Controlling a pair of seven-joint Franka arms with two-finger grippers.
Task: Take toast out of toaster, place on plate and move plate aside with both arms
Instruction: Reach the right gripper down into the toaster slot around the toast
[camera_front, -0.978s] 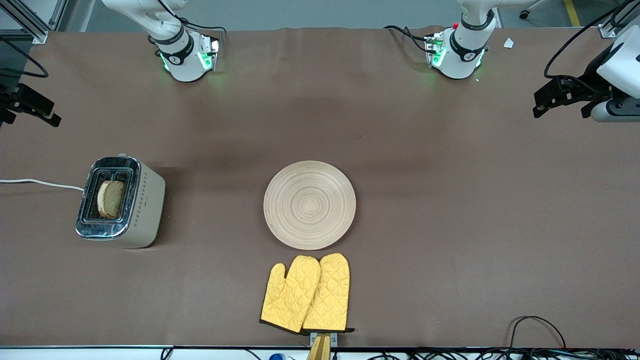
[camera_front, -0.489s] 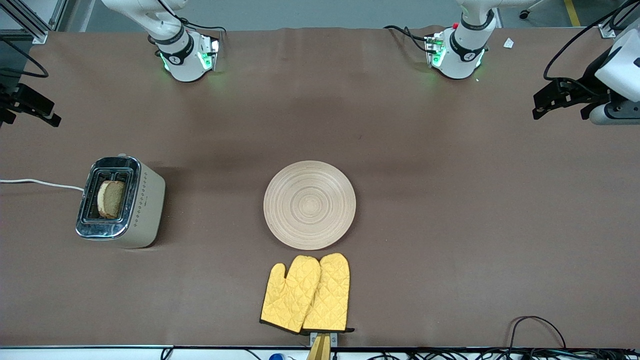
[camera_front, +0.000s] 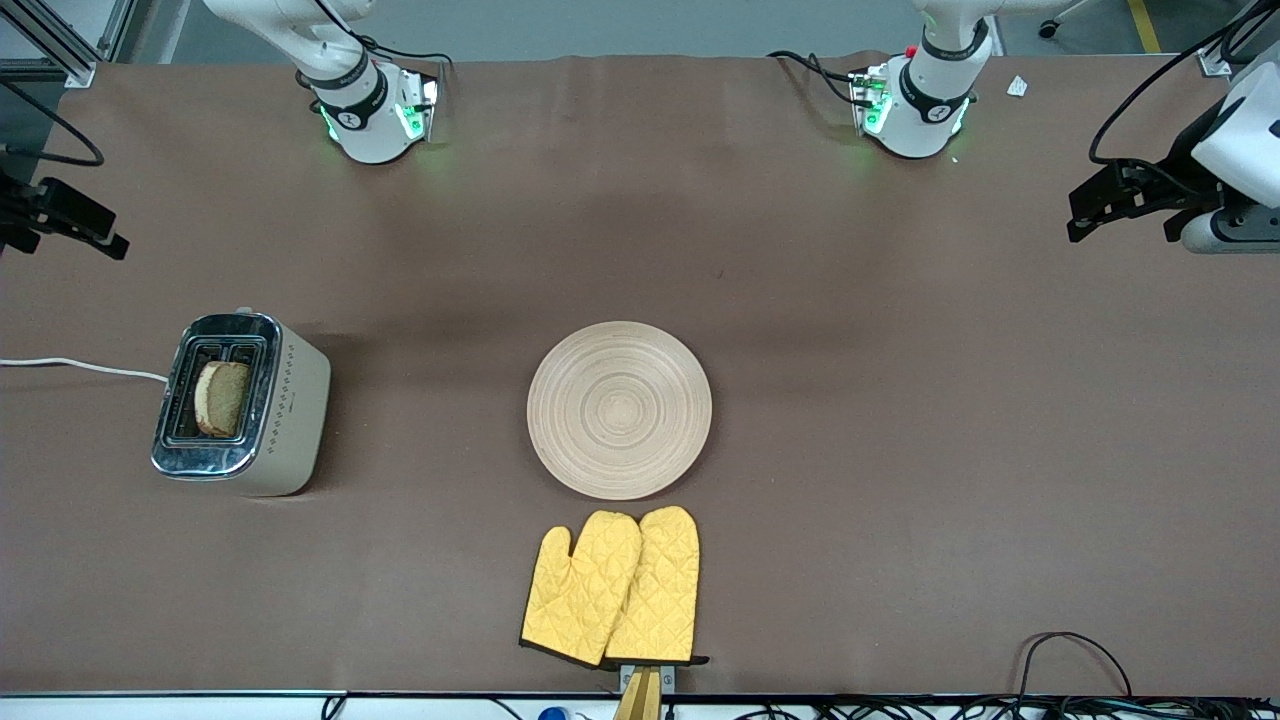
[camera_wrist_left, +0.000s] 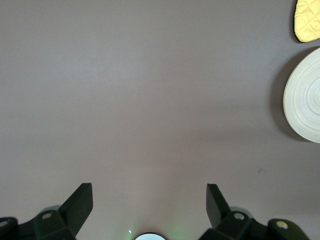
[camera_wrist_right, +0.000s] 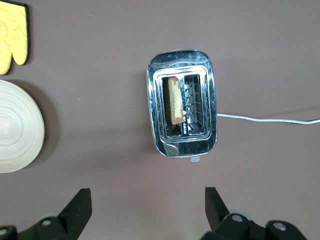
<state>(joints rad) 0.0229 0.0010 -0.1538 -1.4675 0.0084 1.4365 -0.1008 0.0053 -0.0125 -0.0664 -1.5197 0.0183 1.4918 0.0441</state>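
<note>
So far nothing is done: toast sits in the toaster below our spread right tool; left tool, spread, hangs beside the bare plate.

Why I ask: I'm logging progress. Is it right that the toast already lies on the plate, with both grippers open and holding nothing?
Not quite. The toast stands in a slot of the toaster; the plate is bare, as the front view shows. The left gripper and right gripper are indeed open and hold nothing.
</note>
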